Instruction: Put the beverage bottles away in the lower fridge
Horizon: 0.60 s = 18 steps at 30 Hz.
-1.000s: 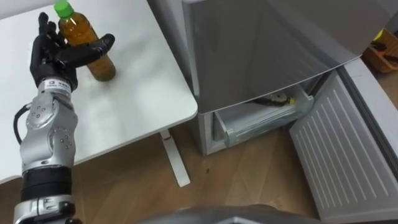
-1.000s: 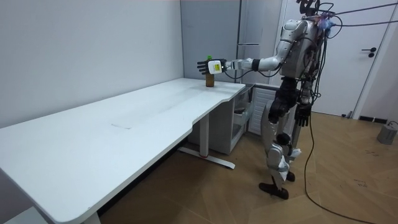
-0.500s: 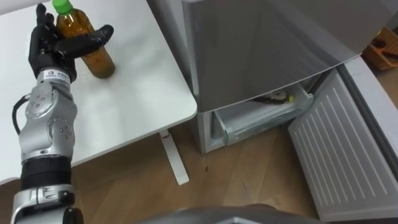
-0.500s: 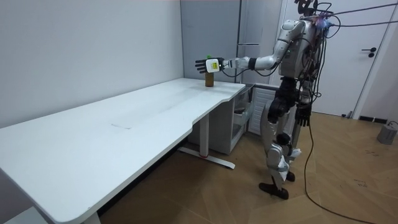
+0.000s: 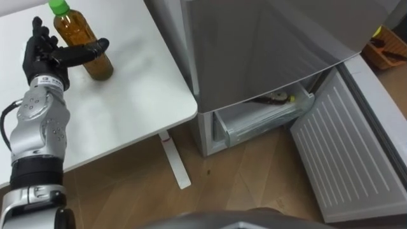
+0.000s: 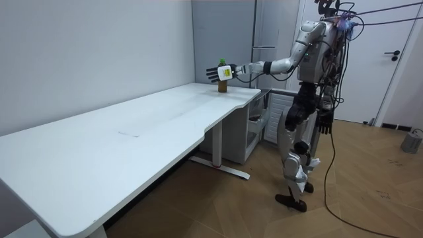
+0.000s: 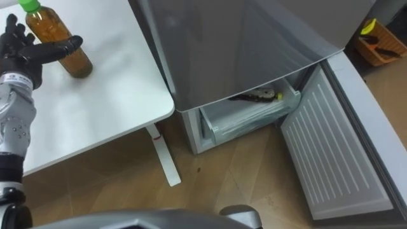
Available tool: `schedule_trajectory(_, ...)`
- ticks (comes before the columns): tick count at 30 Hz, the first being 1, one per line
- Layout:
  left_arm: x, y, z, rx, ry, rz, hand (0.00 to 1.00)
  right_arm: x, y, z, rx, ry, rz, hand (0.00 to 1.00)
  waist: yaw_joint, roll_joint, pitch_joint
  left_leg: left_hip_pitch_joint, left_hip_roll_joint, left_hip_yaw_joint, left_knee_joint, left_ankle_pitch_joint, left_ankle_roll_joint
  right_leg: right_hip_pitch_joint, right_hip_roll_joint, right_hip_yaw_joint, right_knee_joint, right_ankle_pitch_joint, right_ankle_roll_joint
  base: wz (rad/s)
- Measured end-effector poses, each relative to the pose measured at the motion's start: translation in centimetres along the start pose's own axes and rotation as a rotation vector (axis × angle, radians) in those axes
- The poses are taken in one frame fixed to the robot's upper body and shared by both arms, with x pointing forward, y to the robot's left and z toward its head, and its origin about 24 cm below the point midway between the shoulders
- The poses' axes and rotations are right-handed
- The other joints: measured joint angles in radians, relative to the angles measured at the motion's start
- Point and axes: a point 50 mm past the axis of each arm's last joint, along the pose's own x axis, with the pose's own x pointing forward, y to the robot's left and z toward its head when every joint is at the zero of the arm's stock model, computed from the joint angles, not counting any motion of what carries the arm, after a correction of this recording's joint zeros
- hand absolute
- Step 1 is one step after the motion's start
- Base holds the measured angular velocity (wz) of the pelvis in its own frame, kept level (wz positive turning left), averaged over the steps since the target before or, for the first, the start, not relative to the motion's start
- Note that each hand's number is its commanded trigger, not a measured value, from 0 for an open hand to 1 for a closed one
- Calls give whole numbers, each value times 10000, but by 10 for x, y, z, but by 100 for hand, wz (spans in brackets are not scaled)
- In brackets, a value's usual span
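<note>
Amber bottle (image 5: 75,27): it stands upright with its green cap (image 5: 58,7) on, at the upper left of the frame, on the white table (image 5: 127,95) near the corner.
Left arm: I reach up from the lower left edge, forearm nearly straight, wrist at the bottle's left side. In the room view the arm stretches out level toward that view's left.
Left hand (image 5: 46,58): the fingers stand straight beside and behind the bottle and the thumb lies across its front. The hand is spread about the bottle, not clamped on it.
Contact: the thumb overlaps the bottle, but I cannot tell whether it presses on it.
Right hand (image 6: 324,125): it hangs low by my thigh in the room view, too small for me to tell its state.
Stance: I stand on the wood floor in front of the table's end and the fridge (image 5: 267,44).
Lower fridge: the door (image 5: 346,149) is swung wide at the lower right, and a pale drawer (image 5: 254,121) shows beneath the grey upper front.
Hard to make out: a dark thing with a yellow spot (image 5: 278,98) lies in the drawer, half under the upper front.
Cut off: an orange box (image 5: 385,52) sits at the upper right edge.
</note>
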Motion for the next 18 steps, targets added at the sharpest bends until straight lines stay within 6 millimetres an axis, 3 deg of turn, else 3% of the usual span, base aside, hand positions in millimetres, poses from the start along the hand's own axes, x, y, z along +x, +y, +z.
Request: schedule_trajectory(18,4,-7,6,-468,50,-210,0,0,1,-11,56,399,233,0,-2,-66,37,-6,22,150,-32,-1,0,-72,40,194,4,2,-2,-2)
